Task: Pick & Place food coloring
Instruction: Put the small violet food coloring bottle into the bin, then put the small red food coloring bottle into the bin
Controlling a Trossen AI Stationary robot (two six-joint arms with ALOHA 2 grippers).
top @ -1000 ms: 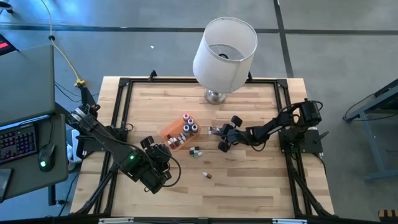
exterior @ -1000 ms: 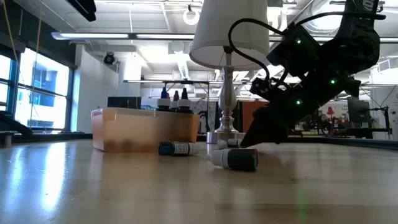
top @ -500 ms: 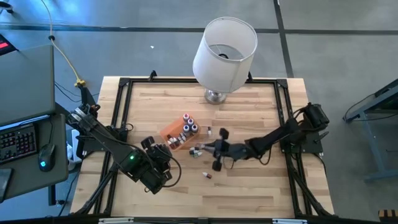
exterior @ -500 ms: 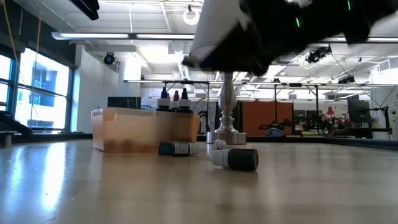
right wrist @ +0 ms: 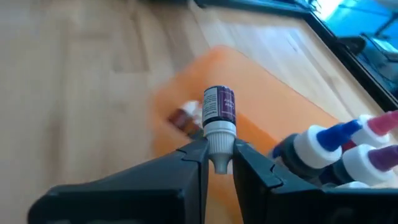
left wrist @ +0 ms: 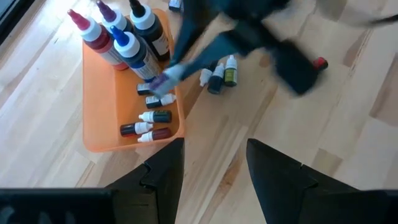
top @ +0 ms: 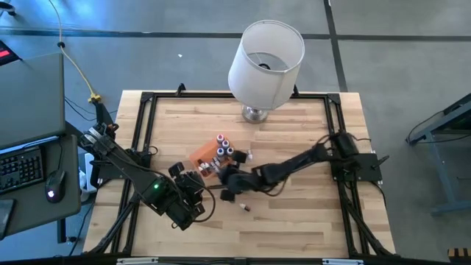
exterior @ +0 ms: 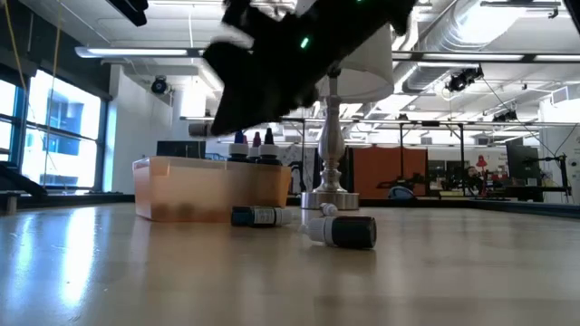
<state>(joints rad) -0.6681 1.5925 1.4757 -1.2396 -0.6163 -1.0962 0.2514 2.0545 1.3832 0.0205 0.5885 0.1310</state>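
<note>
Wooden table (top: 294,213), open workshop behind. Right gripper (right wrist: 217,159) pinches a small purple-labelled bottle (right wrist: 219,112) by its white cap end, over the orange tray (right wrist: 261,134). Judged light, rigid, slick plastic: neck grip suits. Beyond, upright bottles (right wrist: 339,152) in tray. Left gripper (left wrist: 211,168) waits spread, aside.

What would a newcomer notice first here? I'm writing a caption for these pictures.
The big white lamp at the table's far edge stands out first. Next comes the right gripper, stretched toward the table's middle over the orange tray, shut on a small purple-labelled bottle. More bottles stand or lie in the tray, a few loose bottles lie on the wood beside it, and the left gripper waits open nearby.
</note>
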